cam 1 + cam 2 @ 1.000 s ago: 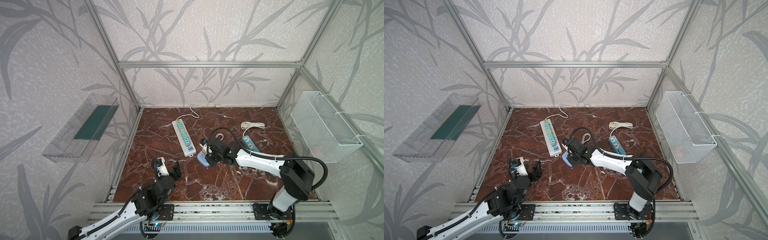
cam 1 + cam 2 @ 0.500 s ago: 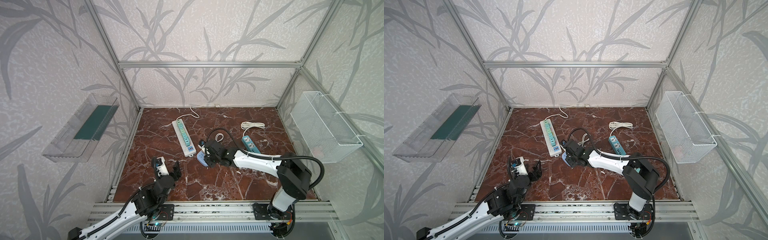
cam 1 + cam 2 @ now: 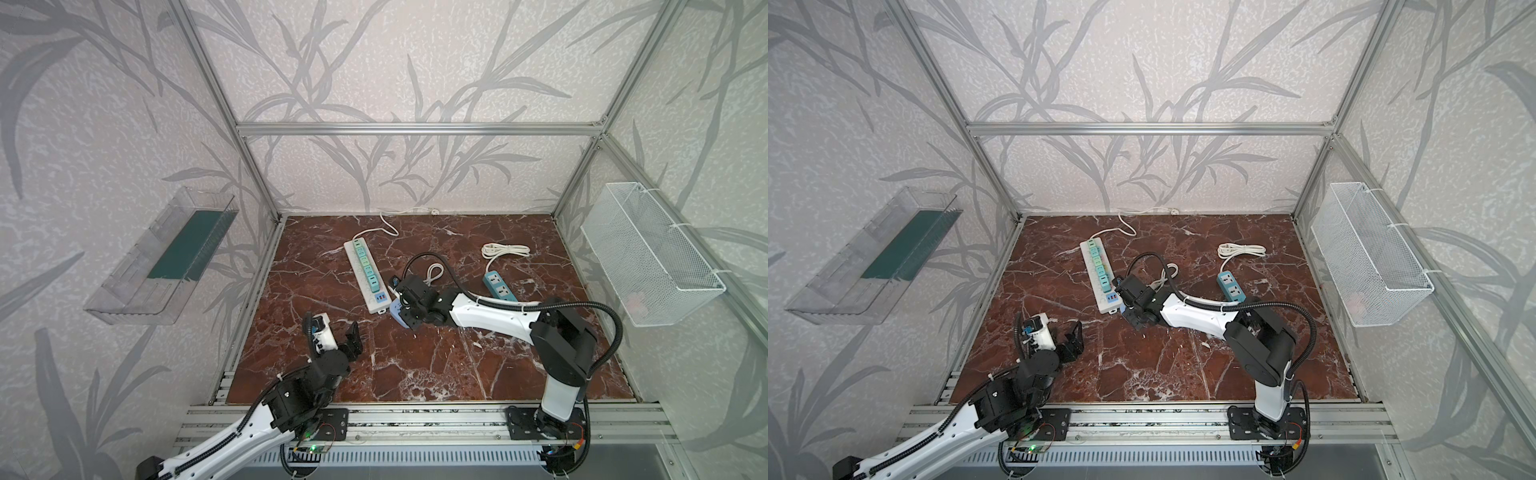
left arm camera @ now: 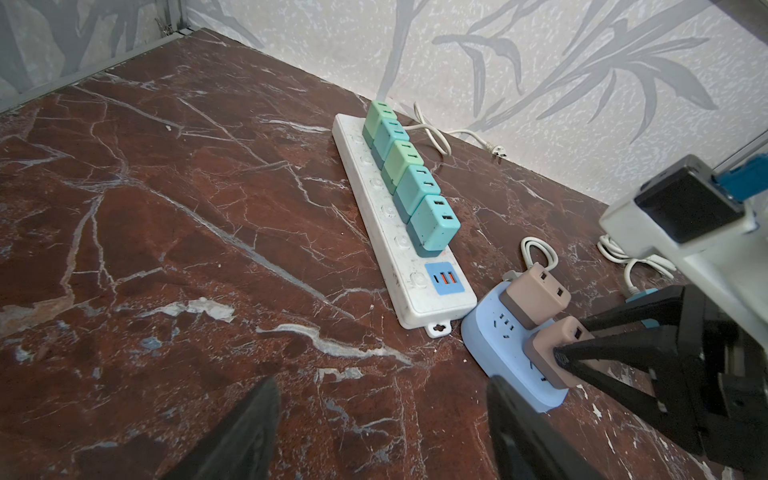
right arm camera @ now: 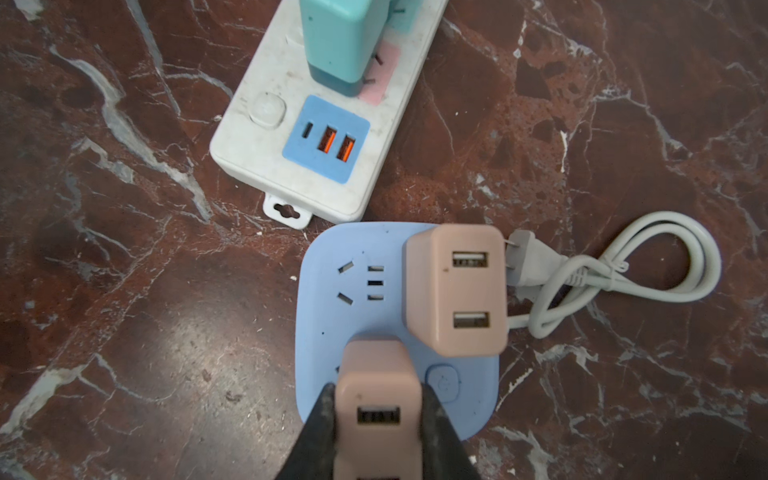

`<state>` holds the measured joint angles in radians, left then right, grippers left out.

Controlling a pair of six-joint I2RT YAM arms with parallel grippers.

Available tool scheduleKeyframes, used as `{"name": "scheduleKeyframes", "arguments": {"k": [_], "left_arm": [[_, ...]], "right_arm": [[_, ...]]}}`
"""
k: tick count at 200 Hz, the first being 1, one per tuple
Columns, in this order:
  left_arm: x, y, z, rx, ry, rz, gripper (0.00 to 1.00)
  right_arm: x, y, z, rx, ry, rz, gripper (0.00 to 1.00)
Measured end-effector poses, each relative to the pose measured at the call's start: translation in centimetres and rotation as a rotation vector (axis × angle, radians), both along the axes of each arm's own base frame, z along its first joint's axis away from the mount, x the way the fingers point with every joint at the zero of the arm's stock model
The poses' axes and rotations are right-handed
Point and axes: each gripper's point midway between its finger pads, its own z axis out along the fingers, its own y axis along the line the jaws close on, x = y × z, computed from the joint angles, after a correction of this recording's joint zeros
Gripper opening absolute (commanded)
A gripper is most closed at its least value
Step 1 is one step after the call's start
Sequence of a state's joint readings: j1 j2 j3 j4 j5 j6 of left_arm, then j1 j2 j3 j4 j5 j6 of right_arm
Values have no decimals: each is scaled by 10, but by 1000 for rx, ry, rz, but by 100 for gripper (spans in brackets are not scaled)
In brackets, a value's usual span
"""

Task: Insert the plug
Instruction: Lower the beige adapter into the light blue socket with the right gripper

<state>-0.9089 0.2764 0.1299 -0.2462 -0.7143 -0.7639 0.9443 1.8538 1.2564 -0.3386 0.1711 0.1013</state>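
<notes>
right gripper (image 5: 377, 401) closed on tan plug (image 5: 376, 370) by its flat sides, over blue socket block (image 5: 332, 316). plug judged light, rigid, smooth plastic; may slip or tilt under push. left gripper (image 3: 334, 337) parted, empty, well apart.

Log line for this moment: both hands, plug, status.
right hand: shut on tan plug | tan plug: on blue socket block, seating unclear | left hand: open, empty | second tan plug: seated
</notes>
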Motion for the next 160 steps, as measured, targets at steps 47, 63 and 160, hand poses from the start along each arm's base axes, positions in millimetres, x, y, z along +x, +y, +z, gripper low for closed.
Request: {"name": "scheduleKeyframes", "arguments": {"k": [47,63,160], "left_arm": [[0,-1,0,-4,3,-5,78],[0,-1,1,-7,0,-7,78],[2,-5,33,-57,-38,-23,78]], "right_arm": [[-2,-2,-3,6,15,-25,0],[-1,-2,-3,9,16,-31,0],[-20,-17,-10,-49,124,-42,53]]}}
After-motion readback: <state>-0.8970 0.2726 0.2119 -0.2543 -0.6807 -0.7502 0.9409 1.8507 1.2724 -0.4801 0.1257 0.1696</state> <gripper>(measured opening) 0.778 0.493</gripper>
